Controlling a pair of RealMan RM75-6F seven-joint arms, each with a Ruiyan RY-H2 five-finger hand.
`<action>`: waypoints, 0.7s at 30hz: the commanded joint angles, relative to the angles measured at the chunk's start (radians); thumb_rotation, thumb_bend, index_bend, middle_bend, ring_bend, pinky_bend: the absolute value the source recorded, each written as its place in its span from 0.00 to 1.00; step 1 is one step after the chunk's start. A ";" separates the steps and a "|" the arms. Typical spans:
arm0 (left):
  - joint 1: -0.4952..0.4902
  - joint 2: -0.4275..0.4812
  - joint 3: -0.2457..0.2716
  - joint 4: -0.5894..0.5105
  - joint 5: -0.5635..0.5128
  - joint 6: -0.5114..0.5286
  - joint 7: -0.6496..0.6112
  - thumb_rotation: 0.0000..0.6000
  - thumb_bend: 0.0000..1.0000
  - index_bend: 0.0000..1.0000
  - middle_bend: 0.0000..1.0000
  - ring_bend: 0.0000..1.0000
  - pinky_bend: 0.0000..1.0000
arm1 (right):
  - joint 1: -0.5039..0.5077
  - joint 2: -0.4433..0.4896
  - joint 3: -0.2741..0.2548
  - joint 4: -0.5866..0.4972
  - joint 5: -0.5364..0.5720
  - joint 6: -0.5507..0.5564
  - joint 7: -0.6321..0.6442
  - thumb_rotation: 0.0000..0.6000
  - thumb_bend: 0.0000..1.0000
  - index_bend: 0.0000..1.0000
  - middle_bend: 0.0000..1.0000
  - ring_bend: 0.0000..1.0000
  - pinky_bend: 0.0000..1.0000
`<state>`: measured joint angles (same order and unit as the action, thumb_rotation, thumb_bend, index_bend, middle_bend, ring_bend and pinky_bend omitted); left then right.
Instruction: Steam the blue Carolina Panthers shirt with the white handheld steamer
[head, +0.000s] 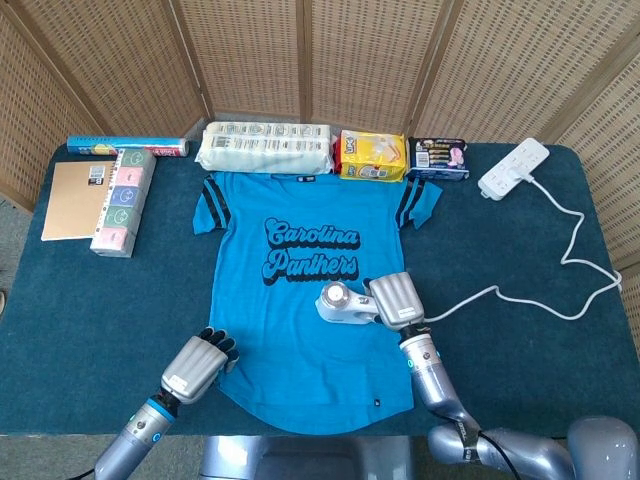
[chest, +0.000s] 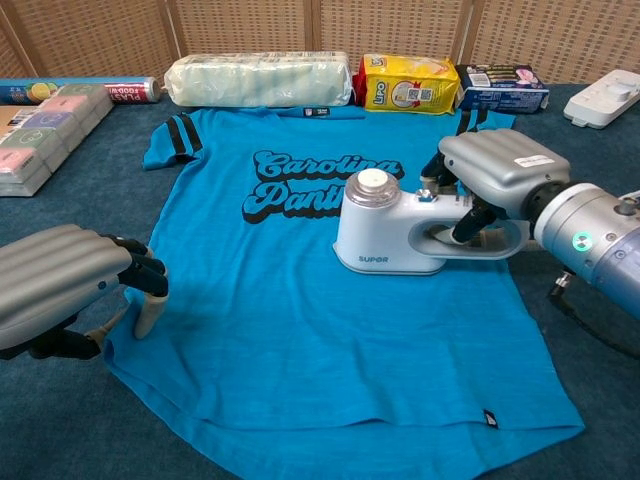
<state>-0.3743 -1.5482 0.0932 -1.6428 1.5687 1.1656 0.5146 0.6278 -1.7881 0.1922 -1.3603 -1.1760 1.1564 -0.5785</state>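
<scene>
Head view: steamer (head: 340, 303) mid-shirt (head: 300, 340), in right hand (head: 396, 299).

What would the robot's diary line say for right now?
right hand grips white steamer | steamer over blue shirt middle | left hand presses shirt's lower left edge

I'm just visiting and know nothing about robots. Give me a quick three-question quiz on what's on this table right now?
1. True or false: the right hand grips the white steamer over the blue shirt.
2. The left hand rests at the shirt's: A) collar B) lower left edge C) right sleeve
3. Fill in: the yellow pack lies beyond the shirt's ____.

Key: 1 true; 2 B; 3 collar end.
</scene>
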 joint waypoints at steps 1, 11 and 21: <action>0.000 -0.001 0.000 0.001 0.000 -0.001 -0.001 1.00 0.56 0.61 0.45 0.32 0.33 | 0.005 -0.012 0.001 0.002 0.001 -0.002 -0.004 1.00 0.34 0.66 0.72 0.79 0.77; 0.003 0.000 0.001 0.008 0.005 0.002 -0.008 1.00 0.56 0.61 0.46 0.32 0.33 | 0.013 -0.034 -0.004 0.005 -0.008 0.006 -0.033 1.00 0.34 0.66 0.72 0.79 0.77; 0.000 -0.011 0.000 0.009 0.007 -0.006 0.000 1.00 0.56 0.61 0.45 0.32 0.33 | -0.010 0.027 -0.016 -0.011 -0.012 0.020 -0.045 1.00 0.33 0.66 0.72 0.79 0.77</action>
<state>-0.3745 -1.5589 0.0933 -1.6338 1.5756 1.1601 0.5145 0.6197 -1.7640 0.1774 -1.3709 -1.1888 1.1753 -0.6230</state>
